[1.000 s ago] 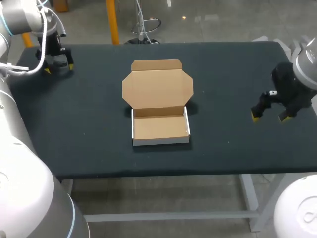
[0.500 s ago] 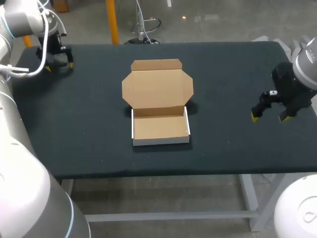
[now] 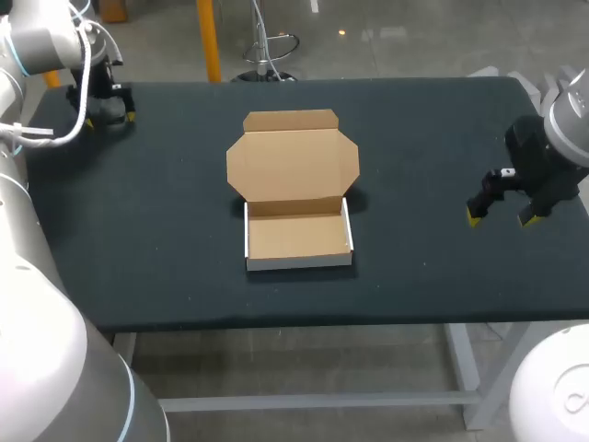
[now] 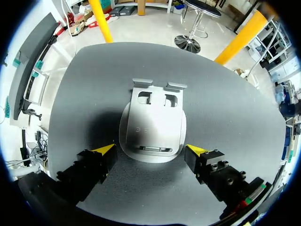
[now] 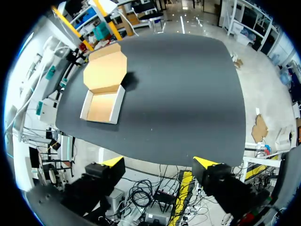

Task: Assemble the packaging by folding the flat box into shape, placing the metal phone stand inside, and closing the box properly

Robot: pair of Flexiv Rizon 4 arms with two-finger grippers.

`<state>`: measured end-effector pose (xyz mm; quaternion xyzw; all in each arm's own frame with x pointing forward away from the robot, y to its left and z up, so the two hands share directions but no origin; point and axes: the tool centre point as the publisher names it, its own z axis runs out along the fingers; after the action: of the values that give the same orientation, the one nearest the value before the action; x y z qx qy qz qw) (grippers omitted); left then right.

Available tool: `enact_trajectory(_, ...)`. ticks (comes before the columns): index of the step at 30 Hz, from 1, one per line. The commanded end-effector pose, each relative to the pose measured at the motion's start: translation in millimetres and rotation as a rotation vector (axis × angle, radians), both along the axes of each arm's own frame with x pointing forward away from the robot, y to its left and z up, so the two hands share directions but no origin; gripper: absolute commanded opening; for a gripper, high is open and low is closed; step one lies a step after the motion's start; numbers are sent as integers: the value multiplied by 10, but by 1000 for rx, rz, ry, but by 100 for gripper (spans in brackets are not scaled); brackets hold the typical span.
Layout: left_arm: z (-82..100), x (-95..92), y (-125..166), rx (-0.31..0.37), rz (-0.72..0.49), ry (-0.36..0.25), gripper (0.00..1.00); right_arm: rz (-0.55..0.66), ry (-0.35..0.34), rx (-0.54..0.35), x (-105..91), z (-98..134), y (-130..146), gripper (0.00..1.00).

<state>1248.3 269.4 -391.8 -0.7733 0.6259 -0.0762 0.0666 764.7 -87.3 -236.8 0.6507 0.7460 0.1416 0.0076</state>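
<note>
The cardboard box, brown inside and white on its outer wall, is seen folded into a shallow rectangular tray with its corner-cut lid and tuck flap laid back flat. It lies well ahead of the right gripper, whose jaws are spread wide with nothing between them. The metal phone stand, a smooth grey plate with a rounded end and two square cut-outs, is laid flat on the matte dark table between and just ahead of the parted jaws of the left gripper, and neither tip is seen touching it.

A dark table bears an open cardboard box at its middle and a grey phone stand.
</note>
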Motion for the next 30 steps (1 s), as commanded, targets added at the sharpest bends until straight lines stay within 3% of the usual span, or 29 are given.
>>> enact_trajectory(1,-54,136,27,-47,-11,231,100,0,4,-2,-1,21,0,100)
enact_trajectory(30,-85,350,8,-23,-28,215,83,0,4,-2,-1,21,0,100)
